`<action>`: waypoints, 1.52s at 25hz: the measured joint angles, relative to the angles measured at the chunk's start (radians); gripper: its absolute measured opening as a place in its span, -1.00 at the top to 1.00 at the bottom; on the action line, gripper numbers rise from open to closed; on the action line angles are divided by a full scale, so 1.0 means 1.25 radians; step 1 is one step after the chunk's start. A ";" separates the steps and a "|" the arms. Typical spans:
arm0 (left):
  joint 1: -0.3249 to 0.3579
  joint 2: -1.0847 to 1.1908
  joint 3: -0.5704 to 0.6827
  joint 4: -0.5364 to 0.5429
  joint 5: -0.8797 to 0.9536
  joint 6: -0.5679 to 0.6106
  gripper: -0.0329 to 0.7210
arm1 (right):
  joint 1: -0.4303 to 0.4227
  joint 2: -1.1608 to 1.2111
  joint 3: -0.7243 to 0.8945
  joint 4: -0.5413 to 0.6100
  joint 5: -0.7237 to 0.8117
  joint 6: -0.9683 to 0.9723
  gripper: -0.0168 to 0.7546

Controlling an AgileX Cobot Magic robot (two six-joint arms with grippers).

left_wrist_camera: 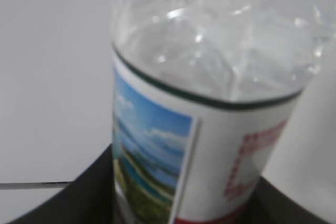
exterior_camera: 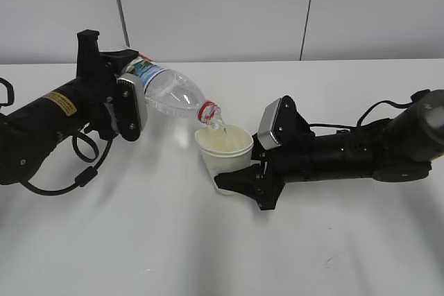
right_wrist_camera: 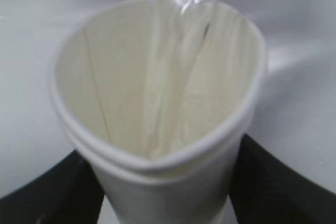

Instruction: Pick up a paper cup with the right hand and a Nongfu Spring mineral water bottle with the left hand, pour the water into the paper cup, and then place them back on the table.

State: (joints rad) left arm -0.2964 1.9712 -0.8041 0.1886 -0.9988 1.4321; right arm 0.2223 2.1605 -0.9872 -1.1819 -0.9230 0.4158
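Observation:
My left gripper (exterior_camera: 132, 88) is shut on the Nongfu Spring mineral water bottle (exterior_camera: 170, 91) and holds it tilted, mouth down to the right, above the table (exterior_camera: 208, 254). The red neck ring (exterior_camera: 208, 110) hangs over the paper cup (exterior_camera: 225, 150). My right gripper (exterior_camera: 239, 175) is shut on the paper cup and holds it just off the table, squeezed a little. A stream of water (right_wrist_camera: 178, 35) runs into the cup (right_wrist_camera: 157, 103). The left wrist view shows the bottle's label (left_wrist_camera: 199, 156) between the dark fingers (left_wrist_camera: 79, 192). The right wrist view shows dark fingers (right_wrist_camera: 52, 192) at both sides of the cup.
A pale wall (exterior_camera: 222, 5) with vertical seams stands behind the table's far edge. The left arm's looped cable (exterior_camera: 83, 164) hangs near the tabletop. The right arm (exterior_camera: 361, 154) lies low over the table at the right.

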 joint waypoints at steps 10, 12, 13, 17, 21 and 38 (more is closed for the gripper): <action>0.000 0.000 0.000 0.000 -0.002 0.003 -0.02 | 0.000 0.000 0.000 -0.008 0.002 0.001 -0.31; 0.000 0.000 0.000 0.000 -0.003 0.003 -0.02 | 0.000 0.000 0.000 -0.008 0.006 0.001 -0.31; 0.000 0.000 0.000 0.000 -0.003 0.003 -0.02 | 0.000 0.000 0.000 -0.008 0.006 0.001 -0.31; 0.000 0.000 0.000 0.000 -0.006 0.017 -0.02 | 0.000 0.000 0.000 -0.008 0.007 0.001 -0.31; 0.000 0.000 0.000 0.000 -0.017 0.024 -0.02 | 0.000 0.000 0.000 -0.009 0.009 0.001 -0.31; 0.000 0.000 0.000 0.003 -0.031 0.022 -0.02 | 0.000 0.000 -0.001 0.016 0.013 0.000 -0.31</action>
State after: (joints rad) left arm -0.2964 1.9709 -0.8041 0.1925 -1.0378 1.4598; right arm 0.2223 2.1605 -0.9889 -1.1625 -0.9070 0.4156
